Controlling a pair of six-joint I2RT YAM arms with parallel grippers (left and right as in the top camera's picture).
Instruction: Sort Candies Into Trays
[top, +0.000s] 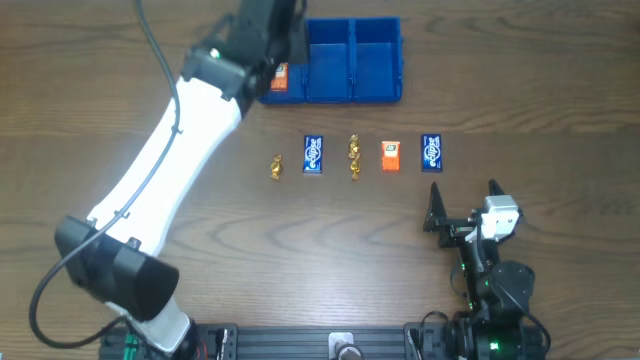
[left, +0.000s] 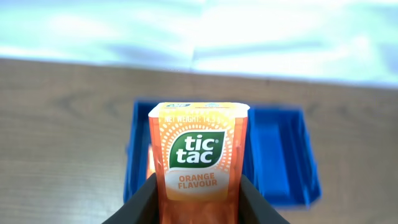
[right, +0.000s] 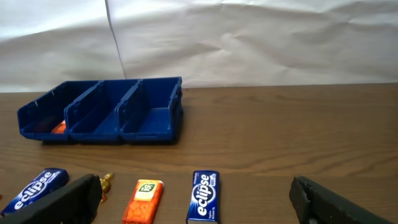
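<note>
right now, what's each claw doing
Left claw: closed on the orange candy box.
Right claw: open, holding nothing.

The light was bright and came from above. The left arm's white cover (top: 190, 130) shone so hard it looked washed out. The brown table (top: 560, 110) had a soft shine and only small, faint shadows. A thin dark shadow lay under the blue trays (right: 93, 124). The white wall (left: 280, 37) behind the orange candy box (left: 198, 155) glowed pale.
</note>
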